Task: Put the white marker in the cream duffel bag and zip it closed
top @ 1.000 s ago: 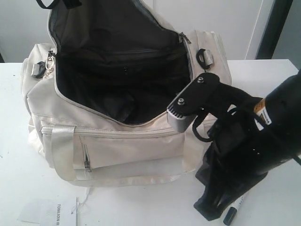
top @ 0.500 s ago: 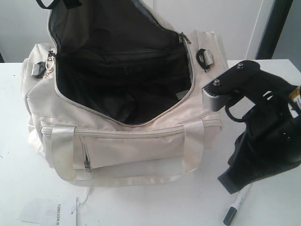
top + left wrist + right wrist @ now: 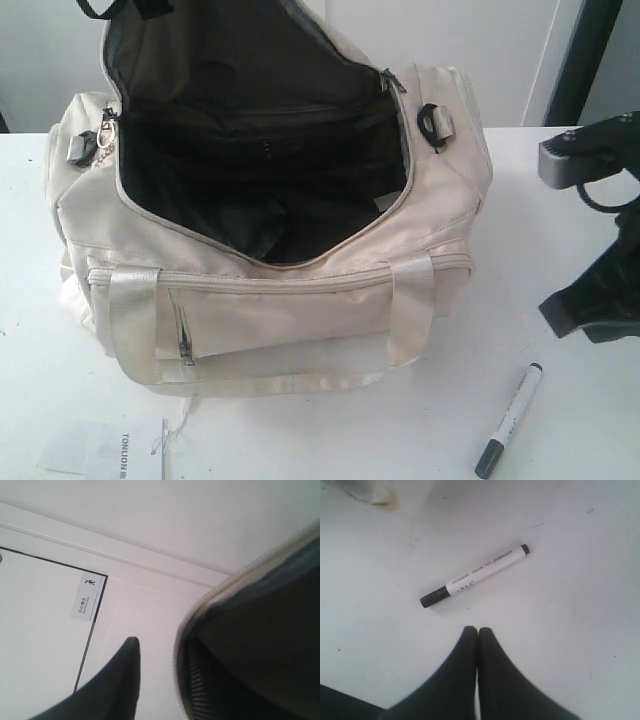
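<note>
Cream fabric duffel bag (image 3: 300, 300), tag (image 3: 110, 445) reading "TONLION"; slim white marker (image 3: 510, 418) on bench (image 3: 30, 350); right claw (image 3: 477, 630) pinched empty, left claw (image 3: 155, 650) unreadable.

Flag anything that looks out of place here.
The white marker lies loose on the table beside the cream duffel bag, which gapes unzipped. The right tool is shut and empty near the marker. Nothing looks spilled or damaged.

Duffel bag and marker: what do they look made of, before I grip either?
The cream duffel bag looks like soft matte woven fabric: it sags and creases. Its handles are shinier, probably webbing. The white marker looks like smooth hard plastic, probably: straight barrel with crisp printing, dark cap.
</note>
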`<act>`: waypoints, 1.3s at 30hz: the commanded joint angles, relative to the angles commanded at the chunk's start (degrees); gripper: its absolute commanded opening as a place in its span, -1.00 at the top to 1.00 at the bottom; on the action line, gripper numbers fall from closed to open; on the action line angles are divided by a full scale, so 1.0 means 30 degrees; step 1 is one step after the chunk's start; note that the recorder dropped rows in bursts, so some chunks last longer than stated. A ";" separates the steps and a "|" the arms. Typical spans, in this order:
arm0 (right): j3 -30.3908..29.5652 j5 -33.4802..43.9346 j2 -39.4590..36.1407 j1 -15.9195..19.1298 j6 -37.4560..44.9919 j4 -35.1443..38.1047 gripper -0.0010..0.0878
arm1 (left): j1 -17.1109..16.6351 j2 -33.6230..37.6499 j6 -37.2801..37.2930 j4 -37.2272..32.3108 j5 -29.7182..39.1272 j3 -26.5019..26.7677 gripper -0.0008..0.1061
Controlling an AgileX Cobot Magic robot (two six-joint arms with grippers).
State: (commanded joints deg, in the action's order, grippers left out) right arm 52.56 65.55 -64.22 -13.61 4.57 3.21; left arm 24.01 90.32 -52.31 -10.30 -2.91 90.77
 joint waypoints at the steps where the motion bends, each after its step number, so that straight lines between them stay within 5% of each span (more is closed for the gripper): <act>1: 0.0000 0.0085 0.0000 0.0340 0.0000 0.0000 0.98 | 0.0000 0.0000 0.0000 0.0000 0.0000 0.0000 0.29; 9: 0.0000 0.0481 -0.0586 0.2925 -0.1264 0.0118 0.98 | 0.0000 0.0000 0.0000 0.0000 0.0000 0.0000 0.29; 16: 0.0000 0.0684 -0.1732 0.3996 -0.3874 0.0865 0.91 | 0.0000 0.0000 0.0000 0.0000 0.0000 0.0000 0.29; 19: 0.0000 0.0192 -0.2069 0.3996 -0.5042 0.0865 0.63 | 0.0000 0.0000 0.0000 0.0000 0.0000 0.0000 0.29; 22: 0.0000 -0.0687 -0.2597 0.3996 -0.5969 0.2007 -0.03 | 0.0000 0.0000 0.0000 0.0000 0.0000 0.0000 0.29; 25: 0.0000 -0.0760 -0.3487 0.3473 -0.5934 0.3089 -0.40 | 0.0000 0.0000 0.0000 0.0000 0.0000 0.0000 0.29; 32: -0.2074 -0.5769 -0.4169 0.0372 -1.0845 0.1185 -0.39 | 0.0000 0.0000 0.0000 0.0000 0.0000 0.0000 0.29; 39: -0.3363 -0.7013 -0.6156 0.0278 -1.2132 0.0567 -0.39 | 0.0000 0.0000 0.0000 0.0000 0.0000 0.0000 0.29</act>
State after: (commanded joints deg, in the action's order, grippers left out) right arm 42.48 44.51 -82.68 -12.78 -31.82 4.91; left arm 24.01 90.32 -52.31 -10.30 -2.91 90.77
